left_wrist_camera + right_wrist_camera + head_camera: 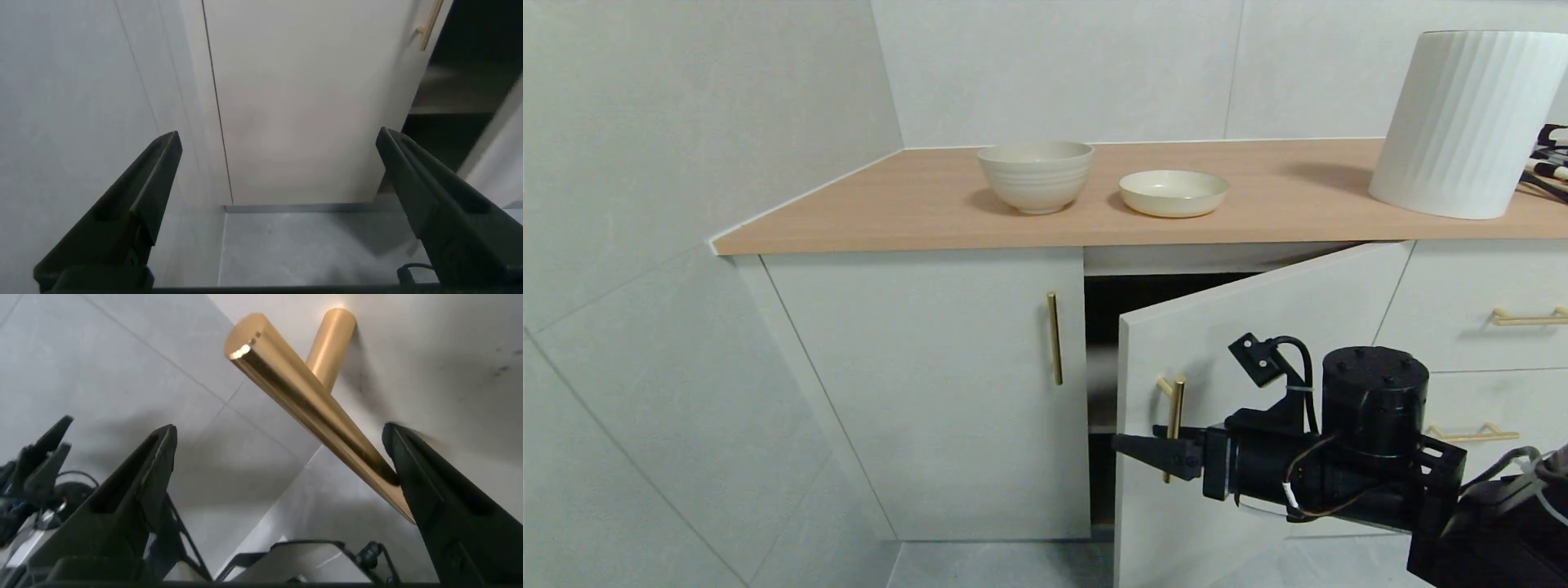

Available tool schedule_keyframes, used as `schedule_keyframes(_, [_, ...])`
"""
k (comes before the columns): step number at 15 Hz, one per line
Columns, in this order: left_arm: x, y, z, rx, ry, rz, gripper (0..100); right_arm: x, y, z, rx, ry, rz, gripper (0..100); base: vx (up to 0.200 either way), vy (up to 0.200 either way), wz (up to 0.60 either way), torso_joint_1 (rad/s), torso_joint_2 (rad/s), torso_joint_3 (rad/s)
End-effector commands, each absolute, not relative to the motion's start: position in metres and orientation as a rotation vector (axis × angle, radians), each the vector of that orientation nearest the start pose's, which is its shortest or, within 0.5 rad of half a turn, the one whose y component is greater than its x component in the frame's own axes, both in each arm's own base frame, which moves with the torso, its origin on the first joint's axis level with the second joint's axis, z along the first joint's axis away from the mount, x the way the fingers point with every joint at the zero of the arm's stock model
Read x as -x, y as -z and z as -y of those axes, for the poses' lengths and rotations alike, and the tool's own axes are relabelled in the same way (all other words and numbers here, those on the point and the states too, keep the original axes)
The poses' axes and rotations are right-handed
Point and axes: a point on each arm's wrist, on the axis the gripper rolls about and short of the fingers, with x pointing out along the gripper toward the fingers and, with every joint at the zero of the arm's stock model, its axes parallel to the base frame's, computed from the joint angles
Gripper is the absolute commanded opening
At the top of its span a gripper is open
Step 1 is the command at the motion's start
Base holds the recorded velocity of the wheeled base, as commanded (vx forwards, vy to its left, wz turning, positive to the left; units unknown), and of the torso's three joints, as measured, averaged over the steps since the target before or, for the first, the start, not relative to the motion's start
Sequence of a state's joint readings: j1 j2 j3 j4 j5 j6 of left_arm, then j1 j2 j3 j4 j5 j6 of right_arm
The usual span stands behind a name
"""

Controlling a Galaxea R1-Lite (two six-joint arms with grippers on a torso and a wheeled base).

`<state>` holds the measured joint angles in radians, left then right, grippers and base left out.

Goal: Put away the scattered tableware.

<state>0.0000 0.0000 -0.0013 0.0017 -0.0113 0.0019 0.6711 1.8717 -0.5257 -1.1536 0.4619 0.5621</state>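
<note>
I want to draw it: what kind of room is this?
Probably a kitchen: a wooden countertop holds a ribbed bowl and a shallow dish, with white cabinets and brass handles underneath.

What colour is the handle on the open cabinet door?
The handle is shiny gold; the right wrist view shows it best.

**tilefan:** anyone catch how the right arm (1372, 445) was sitting at that point?

**bolt_head:** yeah, it was low down, stretched out roughly level from the robot's right side with the wrist held flat. The right gripper (1156, 451) pointed across toward the robot's left. On the wrist cam its fingers (147, 482) were spread wide apart.

**tilefan:** and the left gripper (278, 139)?

**bolt_head:** same deal, jaws wide apart, pointed straight forward and level.
</note>
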Motion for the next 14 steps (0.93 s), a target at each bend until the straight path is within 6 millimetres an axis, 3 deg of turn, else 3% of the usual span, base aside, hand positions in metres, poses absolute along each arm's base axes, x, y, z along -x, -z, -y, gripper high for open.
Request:
schedule_keyframes(1, [0.023, -0.075, 0.0, -0.008, 0.012, -0.001, 100, -0.223, -0.118, -0.19, -0.479, -1.047, -0.508, 100, 0.0, 0.0, 0.0, 0.0, 0.0, 0.0])
schedule_keyframes(5, [0.023, -0.077, 0.001, -0.066, 0.047, 0.006, 100, -0.214, -0.121, -0.19, -0.477, -1.068, -0.508, 100, 0.0, 0.0, 0.0, 0.0, 0.0, 0.0])
schedule_keyframes(6, [0.026, -0.091, 0.002, -0.067, 0.093, 0.032, 100, -0.213, -0.12, -0.193, -0.473, -1.076, -0.513, 100, 0.0, 0.0, 0.0, 0.0, 0.0, 0.0])
schedule_keyframes(8, [0.024, -0.143, 0.004, -0.051, 0.187, 0.009, 100, -0.212, -0.119, -0.194, -0.471, -1.081, -0.52, 100, 0.0, 0.0, 0.0, 0.0, 0.0, 0.0])
schedule_keyframes(10, [-0.002, -0.188, 0.007, -0.038, 0.318, -0.074, 100, -0.211, -0.121, -0.194, -0.472, -1.084, -0.514, 100, 0.0, 0.0, 0.0, 0.0, 0.0, 0.0])
schedule_keyframes(12, [-0.048, -0.226, 0.01, -0.014, 0.424, -0.17, 100, -0.211, -0.121, -0.194, -0.472, -1.085, -0.511, 100, 0.0, 0.0, 0.0, 0.0, 0.0, 0.0])
schedule_keyframes(14, [-0.086, -0.241, 0.013, 0.003, 0.502, -0.22, 100, -0.208, -0.12, -0.196, -0.468, -1.095, -0.52, 100, 0.0, 0.0, 0.0, 0.0, 0.0, 0.0])
